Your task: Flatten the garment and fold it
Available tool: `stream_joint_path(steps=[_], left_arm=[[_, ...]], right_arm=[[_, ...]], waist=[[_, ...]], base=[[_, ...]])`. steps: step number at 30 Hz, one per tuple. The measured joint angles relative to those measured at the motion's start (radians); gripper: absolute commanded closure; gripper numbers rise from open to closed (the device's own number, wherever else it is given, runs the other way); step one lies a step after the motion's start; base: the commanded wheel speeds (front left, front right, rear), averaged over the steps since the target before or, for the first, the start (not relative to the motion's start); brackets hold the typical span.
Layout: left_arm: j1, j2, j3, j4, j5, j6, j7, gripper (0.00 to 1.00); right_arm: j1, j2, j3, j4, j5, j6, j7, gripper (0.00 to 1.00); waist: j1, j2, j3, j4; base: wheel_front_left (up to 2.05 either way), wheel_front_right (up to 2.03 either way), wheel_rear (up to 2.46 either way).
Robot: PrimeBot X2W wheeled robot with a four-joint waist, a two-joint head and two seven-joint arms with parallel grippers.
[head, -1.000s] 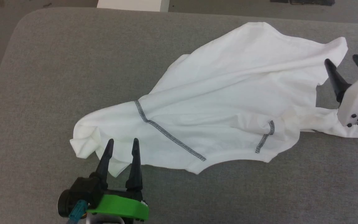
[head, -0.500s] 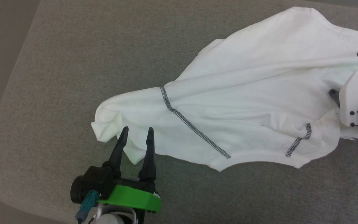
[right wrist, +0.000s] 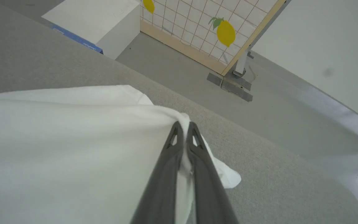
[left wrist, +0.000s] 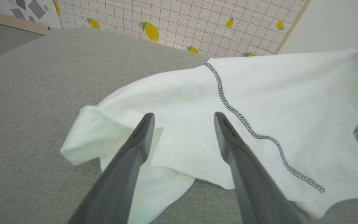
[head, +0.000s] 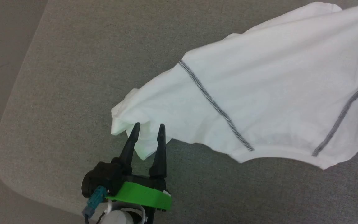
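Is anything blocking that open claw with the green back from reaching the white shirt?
Nothing visible does. The left gripper hangs open right at the crumpled end of the garment, its fingers framing the cloth, with bare grey padded surface around it. The right gripper is shut on another edge.

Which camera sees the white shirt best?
The head view: the shirt stretches over the grey surface with both dark seams visible. The left wrist view shows its crumpled end by the open left gripper. The right wrist view shows a fold pinched by the shut right gripper.
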Motion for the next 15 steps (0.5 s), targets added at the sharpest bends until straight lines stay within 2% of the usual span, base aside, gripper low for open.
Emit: stream_joint_path(steps=[3,6,8,9,15], left_arm=[[-0.010,0.000,-0.021,0.004,-0.011,0.001,0.000,0.00],[-0.021,0.000,-0.036,0.006,-0.022,0.004,0.000,0.00],[-0.025,-0.001,-0.047,0.006,-0.024,0.009,0.000,0.00],[-0.028,-0.001,-0.050,0.006,-0.024,0.010,0.000,0.00],[-0.049,0.000,-0.049,0.013,-0.024,0.013,0.000,0.00]], right_arm=[[-0.085,-0.040,0.028,0.030,-0.032,0.000,-0.030,1.00],[-0.125,-0.053,0.047,0.090,-0.077,0.000,-0.073,1.00],[-0.132,-0.049,0.046,0.134,-0.111,0.000,-0.109,0.13],[-0.132,-0.040,0.045,0.159,-0.126,0.000,-0.125,0.00],[-0.132,0.030,0.054,0.244,-0.132,0.000,-0.209,0.00]], waist=[[0.0000,0.0000,0.022,0.030],[0.0001,0.0000,0.045,0.061],[0.0000,0.0000,0.058,0.081],[0.0000,0.0000,0.066,0.089],[0.0002,0.0000,0.092,0.100]], base=[[0.00,0.00,0.00],[0.00,0.00,0.00],[0.00,0.00,0.00],[0.00,0.00,0.00],[0.00,0.00,0.00]])
